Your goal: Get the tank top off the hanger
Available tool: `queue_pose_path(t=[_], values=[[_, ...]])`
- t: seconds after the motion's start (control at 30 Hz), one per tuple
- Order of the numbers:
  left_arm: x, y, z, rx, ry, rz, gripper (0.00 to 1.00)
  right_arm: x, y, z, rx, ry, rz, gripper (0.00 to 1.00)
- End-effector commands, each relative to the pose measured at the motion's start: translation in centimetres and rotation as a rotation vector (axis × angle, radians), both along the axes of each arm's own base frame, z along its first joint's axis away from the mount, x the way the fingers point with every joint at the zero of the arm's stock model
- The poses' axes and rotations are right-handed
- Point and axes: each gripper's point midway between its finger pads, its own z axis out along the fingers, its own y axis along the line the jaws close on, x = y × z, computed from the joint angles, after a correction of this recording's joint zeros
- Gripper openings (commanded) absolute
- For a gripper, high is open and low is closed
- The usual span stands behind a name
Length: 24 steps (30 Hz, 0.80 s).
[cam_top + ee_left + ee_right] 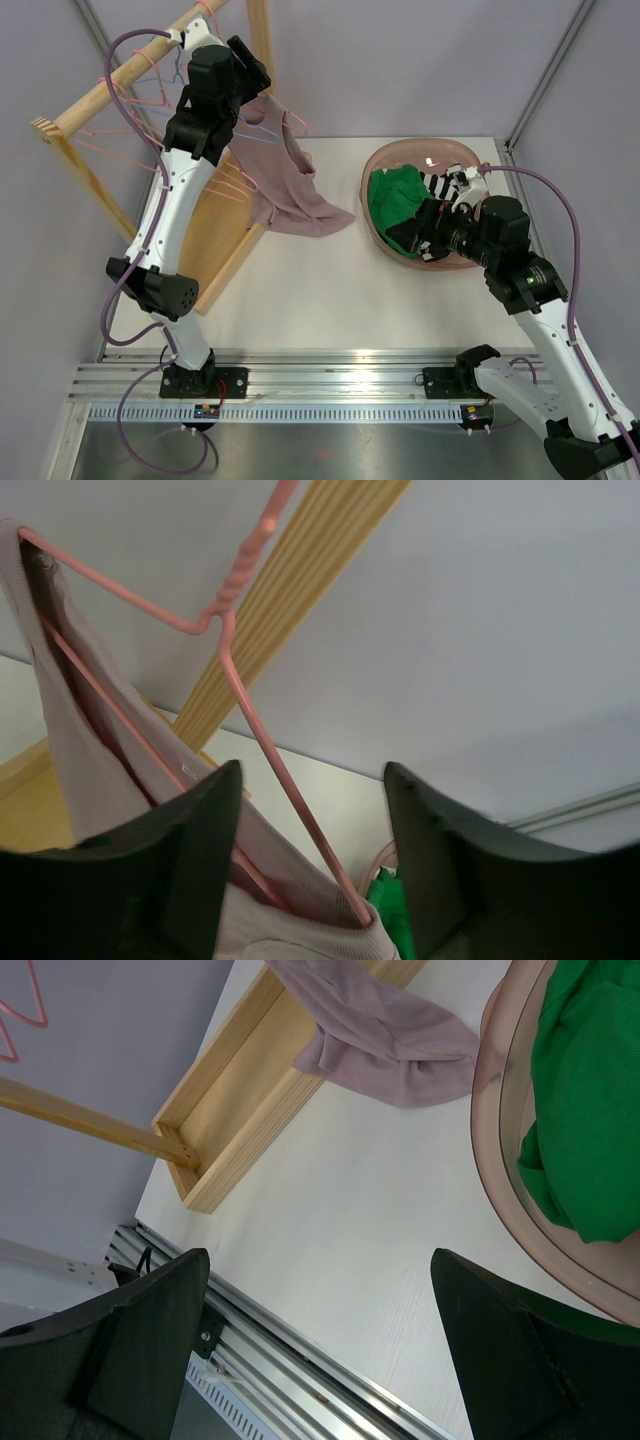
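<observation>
Rack: a wooden rack (130, 75) stands at the left, with spare pink hangers (115, 140) on its rail.
Left hand: the left hand (312, 800) is raised to the rail with its fingers spread. One wire arm of the hanger and a shoulder of the garment run through the gap, and nothing is pinched.
Hanger: the hanger (255, 730) is thin pink wire. It is likely springy and apt to swing on the rail if tugged.
Tank top: the tank top (285, 185) is mauve and hangs from that hanger, with its lower part slumped onto the counter (330, 290).
Handling: it looks light, limp and ribbed, so it should give rather than slide. A shoulder strap where it crosses the wire seems the best hold, lifted off the wire's end one side at a time.
Basin: a pink basin (380, 160) sits at the right, holding a green garment (395, 195).
Right hand: the right hand (320, 1270) is spread, holds nothing, and hovers by the basin well apart from the tank top.
Top view only: how both arms and the basin are laid out.
Left wrist only: the strap lying over the wire.
Right wrist and top view: the hem bunched against the rack's base.
</observation>
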Motion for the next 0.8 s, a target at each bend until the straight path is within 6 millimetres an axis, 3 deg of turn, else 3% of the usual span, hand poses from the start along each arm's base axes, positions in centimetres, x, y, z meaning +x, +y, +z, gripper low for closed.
queue_pose_path(t=[0.0, 0.17, 0.3, 0.77], values=[[0.1, 1.2, 2.7, -0.009, -0.079, 0.069, 0.54, 0.0, 0.4, 1.2, 0.024, -0.049, 0.025, 0.99], [0.3, 1.5, 3.1, -0.015, -0.095, 0.093, 0.23, 0.0, 0.4, 1.0, 0.018, -0.045, 0.026, 0.99], [-0.2, 2.1, 4.8, -0.028, -0.139, 0.117, 0.01, -0.1, 0.3, 1.0, 0.011, -0.048, 0.029, 1.0], [-5.0, 2.2, 12.9, -0.079, -0.321, 0.144, 0.0, -0.7, 0.2, 1.7, 0.023, -0.063, 0.033, 1.0]])
